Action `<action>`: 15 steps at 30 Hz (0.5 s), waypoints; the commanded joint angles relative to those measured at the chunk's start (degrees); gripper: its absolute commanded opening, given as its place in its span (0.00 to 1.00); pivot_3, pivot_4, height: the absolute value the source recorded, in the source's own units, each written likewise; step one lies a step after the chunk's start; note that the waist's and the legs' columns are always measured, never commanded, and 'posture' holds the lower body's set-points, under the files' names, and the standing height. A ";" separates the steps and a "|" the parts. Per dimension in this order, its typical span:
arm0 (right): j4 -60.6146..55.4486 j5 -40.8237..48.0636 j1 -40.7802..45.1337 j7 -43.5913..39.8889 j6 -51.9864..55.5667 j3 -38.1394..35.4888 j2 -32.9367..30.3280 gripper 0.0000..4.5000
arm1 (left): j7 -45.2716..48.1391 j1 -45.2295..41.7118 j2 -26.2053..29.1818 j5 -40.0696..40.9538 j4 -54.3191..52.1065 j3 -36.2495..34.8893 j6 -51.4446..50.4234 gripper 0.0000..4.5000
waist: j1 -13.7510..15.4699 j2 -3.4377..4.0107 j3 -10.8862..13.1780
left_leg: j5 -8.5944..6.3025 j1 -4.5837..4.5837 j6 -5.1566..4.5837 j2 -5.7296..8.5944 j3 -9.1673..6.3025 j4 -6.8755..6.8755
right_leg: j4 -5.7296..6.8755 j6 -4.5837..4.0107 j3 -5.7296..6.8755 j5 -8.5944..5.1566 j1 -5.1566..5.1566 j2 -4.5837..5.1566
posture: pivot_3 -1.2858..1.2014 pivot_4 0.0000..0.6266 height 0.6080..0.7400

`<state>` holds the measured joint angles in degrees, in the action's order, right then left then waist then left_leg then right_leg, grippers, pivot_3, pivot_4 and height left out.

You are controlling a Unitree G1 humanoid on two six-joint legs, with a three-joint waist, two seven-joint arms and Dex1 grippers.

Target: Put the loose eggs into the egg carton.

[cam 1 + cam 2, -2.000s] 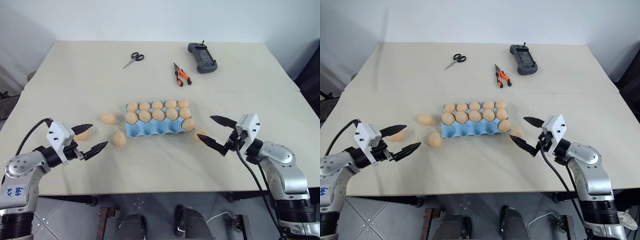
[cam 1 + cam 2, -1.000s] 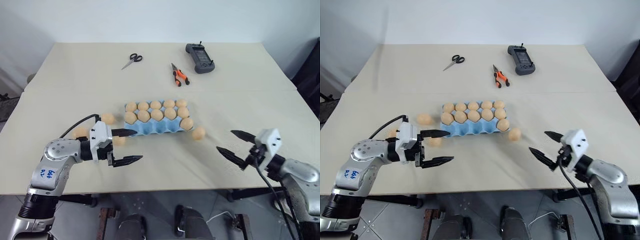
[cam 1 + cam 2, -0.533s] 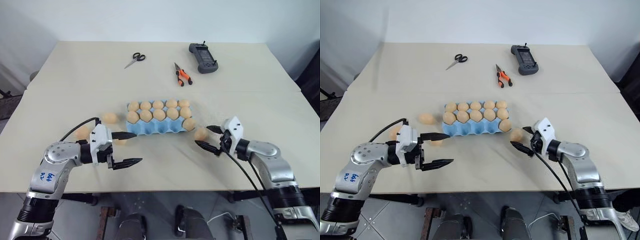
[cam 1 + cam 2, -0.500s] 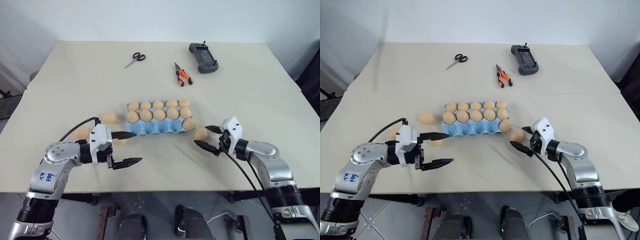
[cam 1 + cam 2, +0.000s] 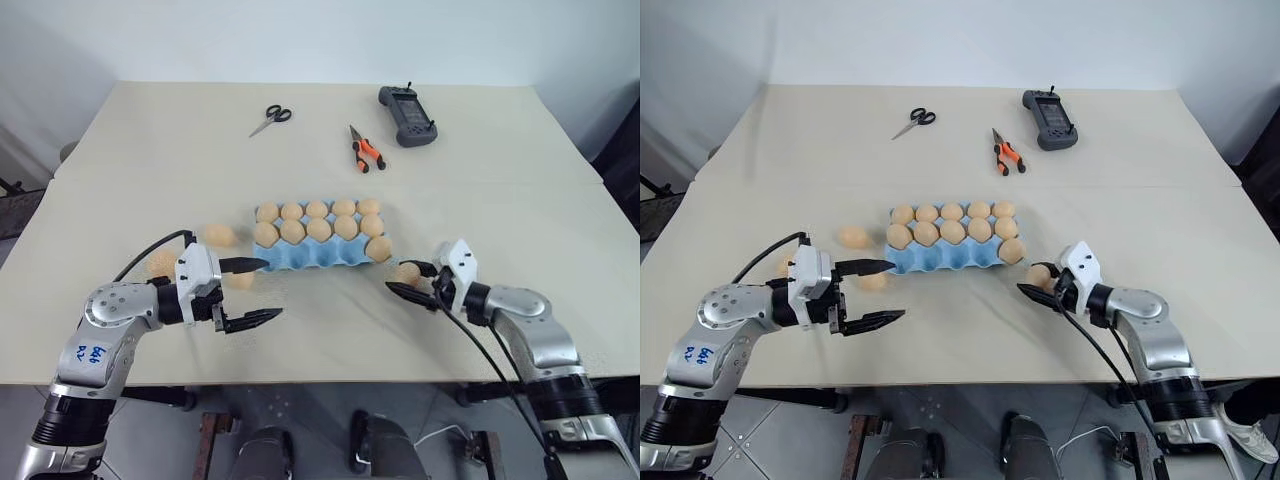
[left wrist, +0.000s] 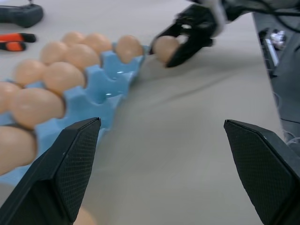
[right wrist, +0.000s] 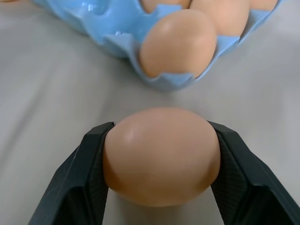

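Light blue moulded egg carton (image 5: 318,252) lies long axis left-right, eleven eggs seated. Four loose pale tan-orange eggs: three left (image 5: 219,236), one (image 7: 161,154) clamped in right gripper (image 5: 410,279). Left gripper (image 5: 255,291) gapes empty.

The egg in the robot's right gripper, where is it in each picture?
Left eye view: the egg sits right of the egg carton, between the right gripper fingers.
Right eye view: same spot, by the carton's right end.
Left wrist view: far off, past the carton's end, in the black fingers.
Right wrist view: up close, squeezed between both fingers.
Shared landmark: the blue carton.
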<state>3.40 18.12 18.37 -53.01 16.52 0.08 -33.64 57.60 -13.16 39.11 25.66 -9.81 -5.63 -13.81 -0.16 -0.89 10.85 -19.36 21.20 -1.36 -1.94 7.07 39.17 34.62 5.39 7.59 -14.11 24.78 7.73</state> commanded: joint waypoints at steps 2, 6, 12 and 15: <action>-12.91 6.27 0.16 -1.60 7.43 -2.10 -2.93 0.55 | -1.63 1.37 0.41 1.13 0.62 -4.54 0.34 1.00 | -0.33 0.03 0.01 | -0.01 -0.04 -0.01 -0.01 0.03 0.00 | 0.00 0.00 -0.03 0.00 0.00 0.00 | 0.52 0.24 1.00; -14.44 4.46 5.98 2.40 9.96 0.75 -0.66 0.55 | -2.40 2.79 0.30 0.43 1.95 -6.18 1.10 1.00 | -0.89 0.04 0.03 | -0.04 -0.06 0.03 -0.10 0.03 0.00 | 0.05 -0.03 -0.03 0.00 0.03 -0.04 | 0.52 0.24 1.00; -4.92 -1.19 15.36 6.61 7.92 5.48 5.32 0.55 | -3.25 3.92 -0.17 0.11 1.82 -6.30 1.42 1.00 | -1.28 0.04 0.03 | 0.02 -0.01 0.14 -0.10 0.02 0.00 | 0.19 -0.15 -0.02 0.06 0.16 -0.03 | 0.52 0.24 1.00; 1.10 -3.35 18.15 6.48 5.11 7.09 7.32 0.55 | -3.90 4.30 -0.52 0.25 1.08 -6.18 1.34 1.00 | -1.22 0.04 0.03 | 0.02 0.14 0.13 -0.03 0.03 0.00 | 0.26 -0.14 0.00 0.07 0.31 0.02 | 0.52 0.24 1.00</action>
<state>2.64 15.75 34.99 -46.64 24.00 6.90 -26.91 54.31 -8.98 38.84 25.53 -6.97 -10.97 -13.23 -1.38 -0.85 10.88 -19.34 21.39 -1.24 -1.96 7.11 39.17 34.88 5.26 7.59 -14.04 25.15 7.76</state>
